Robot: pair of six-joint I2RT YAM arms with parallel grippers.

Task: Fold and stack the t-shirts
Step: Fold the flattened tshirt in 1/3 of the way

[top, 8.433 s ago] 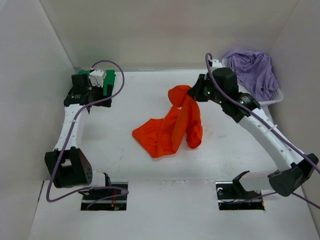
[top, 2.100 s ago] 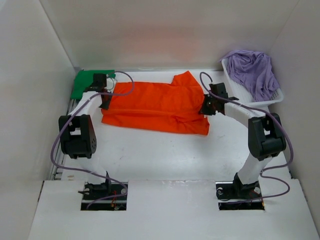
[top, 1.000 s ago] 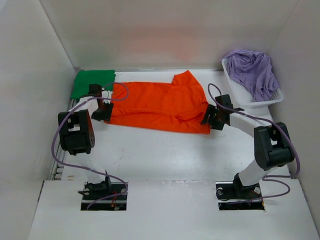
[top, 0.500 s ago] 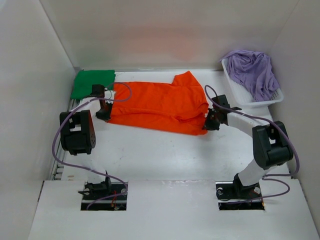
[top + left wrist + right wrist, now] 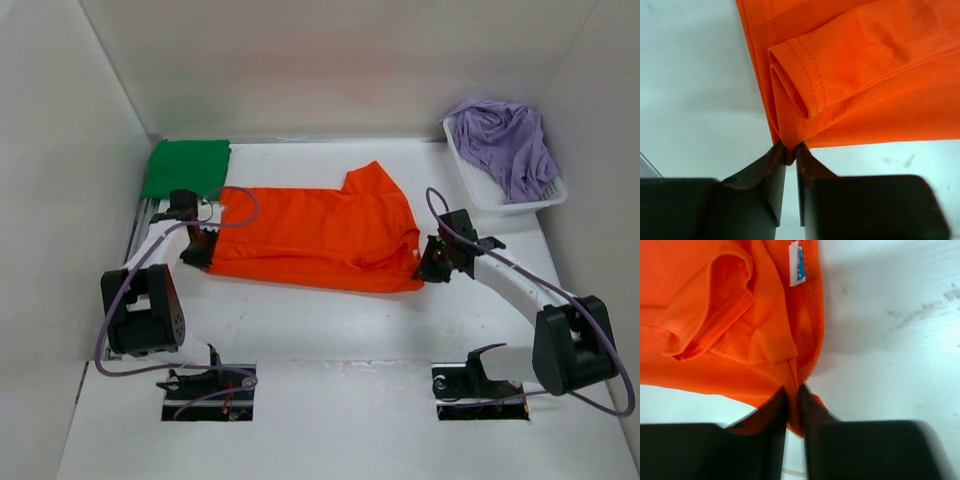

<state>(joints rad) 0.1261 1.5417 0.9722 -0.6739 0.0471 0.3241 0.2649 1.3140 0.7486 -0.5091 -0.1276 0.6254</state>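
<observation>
The orange t-shirt [image 5: 315, 235] lies spread across the middle of the table, one sleeve pointing to the back. My left gripper [image 5: 203, 258] is shut on its left end, a bunch of orange cloth [image 5: 790, 142] pinched between the fingertips. At the right end my right gripper [image 5: 425, 268] is shut on the shirt's corner [image 5: 795, 390], near a white label [image 5: 797, 265]. A folded green t-shirt [image 5: 186, 167] rests at the back left corner. The lavender t-shirt [image 5: 510, 140] is heaped in the basket at the back right.
The white mesh basket [image 5: 500, 198] stands against the right wall. White walls close in the table on three sides. Purple cables loop from both arms. Bare white tabletop [image 5: 330, 320] runs between the shirt and the arm bases.
Both grippers closed on the shirt's ends and pulled it toward the near edge. The shirt has shifted away from the back wall, and both arms have drawn back.
</observation>
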